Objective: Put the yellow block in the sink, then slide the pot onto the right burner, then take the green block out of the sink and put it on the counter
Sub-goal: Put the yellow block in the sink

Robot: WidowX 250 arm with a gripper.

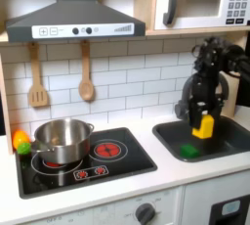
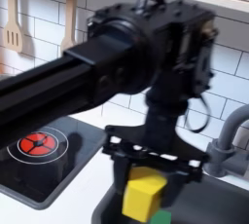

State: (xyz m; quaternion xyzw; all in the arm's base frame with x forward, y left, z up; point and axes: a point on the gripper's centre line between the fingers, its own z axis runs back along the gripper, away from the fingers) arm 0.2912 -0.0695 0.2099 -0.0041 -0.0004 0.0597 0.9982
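Right now the gripper (image 1: pixel 202 121) hangs over the sink (image 1: pixel 227 143) at the right of the first exterior view, its black arm reaching down from the upper right of the frame. Its fingers are closed in on the yellow block (image 1: pixel 203 126), which is held upright above the dark basin, its lower end well above the basin floor. In the second exterior view the same yellow block (image 2: pixel 145 191) sits at the bottom centre of the frame, pinched between the black fingers (image 2: pixel 124 169), with the arm filling the middle and upper left.

Down in the sink the green block (image 1: pixel 187 151) lies flat on the basin floor, just left of and below the yellow one in the first exterior view; a sliver of green (image 2: pixel 161 216) also peeks out beneath the yellow block at the bottom edge of the second exterior view.

Over at the lower left of the first exterior view the silver pot (image 1: pixel 62 139) stands on the left side of the black cooktop, and the right burner (image 1: pixel 107 150) shows its red rings bare beside it. The cream counter (image 1: pixel 176 175) runs along the front, between cooktop and sink
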